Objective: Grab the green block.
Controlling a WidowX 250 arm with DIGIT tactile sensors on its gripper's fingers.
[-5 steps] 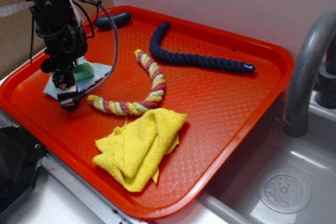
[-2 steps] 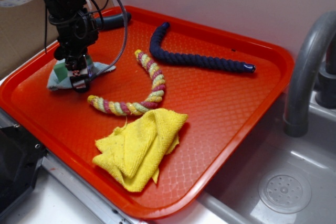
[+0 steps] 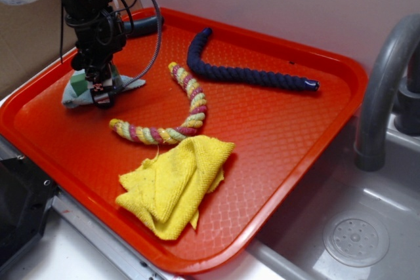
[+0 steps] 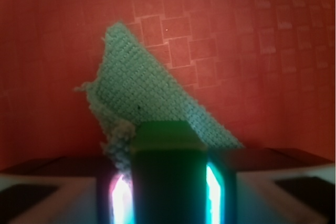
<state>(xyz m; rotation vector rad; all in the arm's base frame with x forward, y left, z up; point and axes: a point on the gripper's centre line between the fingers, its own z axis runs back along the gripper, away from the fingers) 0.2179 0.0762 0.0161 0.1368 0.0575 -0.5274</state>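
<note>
Gripper [image 3: 100, 90] clamped on the green block [image 4: 168, 177], just above the grey-blue cloth [image 4: 142, 90] at the red tray's [image 3: 275, 136] left end. Keep squeezing firmly and lift straight (cloth edge may snag).

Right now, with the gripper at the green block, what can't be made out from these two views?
- Green block, wrist view: lower end cut off by the frame's bottom edge, blurred.
- Green block, exterior view: mostly hidden behind the gripper.
- Pale cloth, exterior: middle covered by gripper and block.
- Dark object at the tray's far edge: partly hidden by cables.
</note>
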